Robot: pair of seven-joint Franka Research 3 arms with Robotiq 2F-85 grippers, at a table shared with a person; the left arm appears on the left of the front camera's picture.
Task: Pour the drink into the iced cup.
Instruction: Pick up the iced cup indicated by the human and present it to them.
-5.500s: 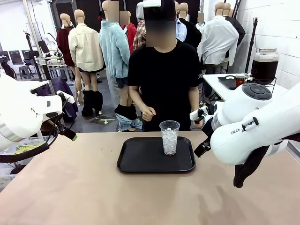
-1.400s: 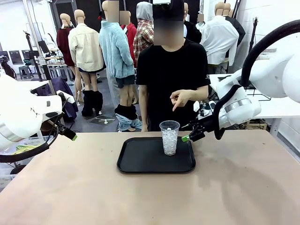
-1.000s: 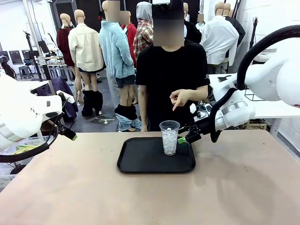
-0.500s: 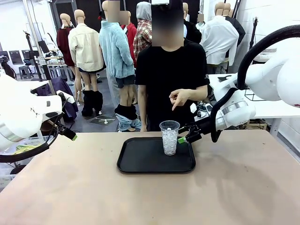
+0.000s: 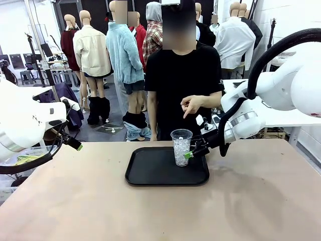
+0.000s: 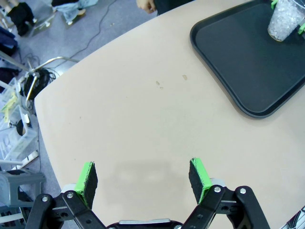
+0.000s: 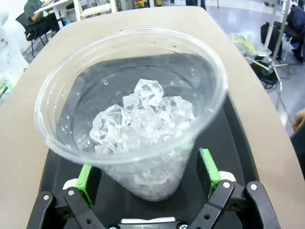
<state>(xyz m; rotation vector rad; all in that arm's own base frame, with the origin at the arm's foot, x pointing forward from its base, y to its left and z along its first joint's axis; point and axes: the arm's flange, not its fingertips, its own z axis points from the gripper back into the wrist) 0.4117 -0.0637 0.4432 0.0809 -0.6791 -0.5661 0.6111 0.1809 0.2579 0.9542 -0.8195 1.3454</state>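
Observation:
The iced cup (image 5: 181,147), clear plastic and full of ice cubes, stands upright at the back right of a black tray (image 5: 150,173). My right gripper (image 5: 189,153) reaches in from the right and is open, low against the cup's side. In the right wrist view the cup (image 7: 138,119) sits between the two green pads (image 7: 207,164), with a gap on each side. My left gripper (image 6: 143,176) hangs open over bare table, well to the left of the tray (image 6: 238,71). The drink is out of view.
A person in a black shirt stands at the far edge, one hand (image 5: 190,105) pointing down above the cup. My left arm (image 5: 25,125) stays at the table's left end. The tan table (image 5: 75,201) is bare in front of the tray.
My right gripper has slid left along the tray's right side until its open fingers straddle the cup. The cup, the left arm and the person's hand have hardly moved.

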